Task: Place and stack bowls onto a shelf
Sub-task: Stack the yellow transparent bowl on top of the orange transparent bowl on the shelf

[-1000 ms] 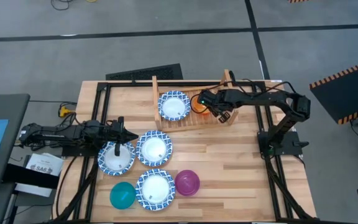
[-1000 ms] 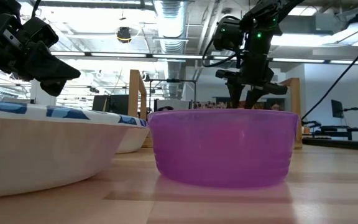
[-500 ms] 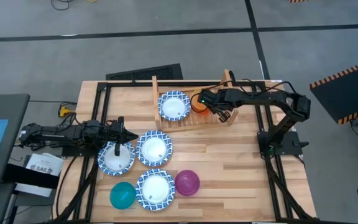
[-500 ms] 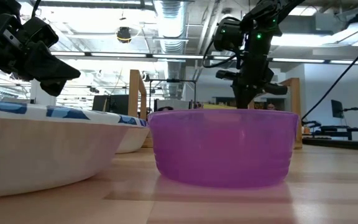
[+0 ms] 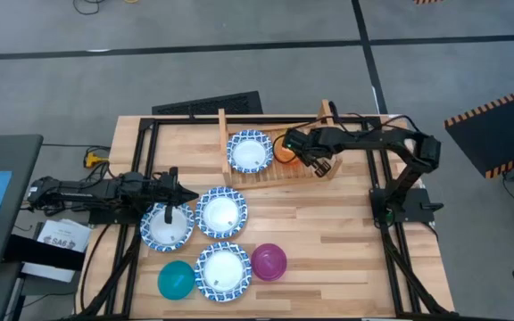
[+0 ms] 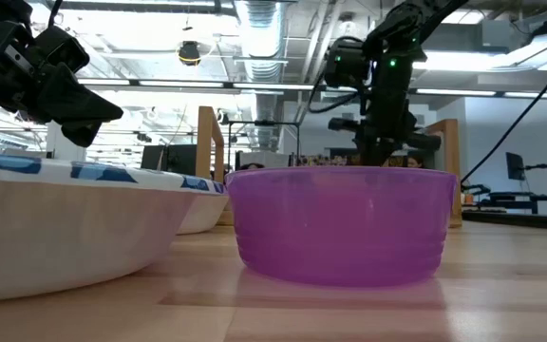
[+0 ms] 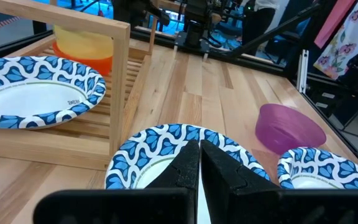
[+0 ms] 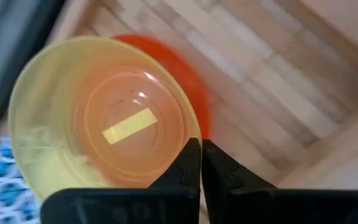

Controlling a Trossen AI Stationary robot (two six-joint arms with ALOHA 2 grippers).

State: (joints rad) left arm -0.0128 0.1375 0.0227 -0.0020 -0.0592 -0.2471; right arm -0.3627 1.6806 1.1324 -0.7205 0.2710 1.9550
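Observation:
On the wooden shelf (image 5: 279,175) a blue-rimmed white bowl (image 5: 248,152) lies on the slats. Beside it a yellow bowl (image 8: 98,118) sits nested in an orange bowl (image 8: 194,93). My right gripper (image 5: 300,153) is shut and points steeply down at the yellow bowl's rim. Three more blue-rimmed bowls (image 5: 221,214) rest on the table, with a teal bowl (image 5: 176,279) and a purple bowl (image 5: 269,261). My left gripper (image 7: 199,152) is shut and hangs just above the leftmost patterned bowl (image 5: 167,226). My right gripper's shut fingertips stand at the yellow bowl's rim (image 8: 185,127), on the side away from the patterned bowl. They come from above, slanting down. Whether they touch the rim, I cannot tell. The yellow bowl sits upright inside the orange one on the shelf.
A black metal frame (image 5: 150,134) runs round the table's sides and far edge. The shelf's two upright side boards (image 5: 222,125) flank the bowls. Bare wood lies to the right of the purple bowl (image 5: 346,241). A dark flat object (image 5: 208,102) lies beyond the far edge.
My right gripper has shut: in the low view its two fingers stood apart a second ago and are together now. It stays over the yellow bowl on the shelf. My left arm and the bowls have kept still.

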